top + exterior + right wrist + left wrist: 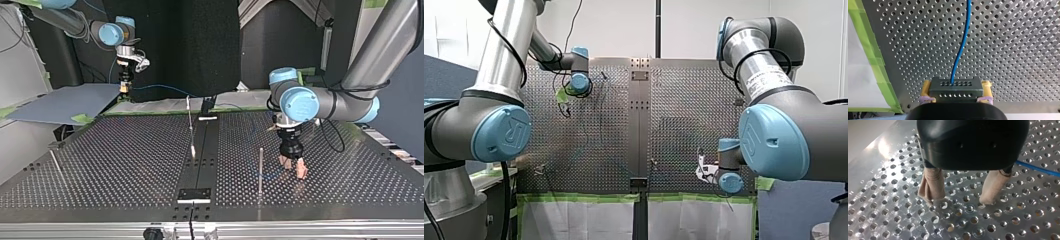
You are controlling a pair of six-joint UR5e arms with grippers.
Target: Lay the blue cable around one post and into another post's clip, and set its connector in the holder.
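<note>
My right gripper (956,84) is clamped on a grey, rectangular metal connector block (955,90) dotted with 2 rows of small holes, its yellow-padded fingers (926,90) pressed against the block's 2 short sides. A thin blue cable (960,50) leaves the block's face and runs ahead over the perforated metal table (1010,50), past a strip of green tape (875,67) along the table's edge. In the top view this gripper (124,86) hangs above the far edge at the view's left, and the cable (160,88) trails from it toward the middle.

My left gripper (958,201) stands wide open with nothing between its beige-wrapped fingers (931,185), whose tips sit at the plate's surface. The blue cable (1038,169) lies on the plate just beside it. In the top view that gripper (294,169) is near a slim upright metal post (260,170); a 2nd thin post (190,125) rises by the dark centre strip.

A black rectangular bracket (195,194) sits on the strip at the near edge, possibly the holder. The connector is not yet in it and is well apart, in my right gripper.
</note>
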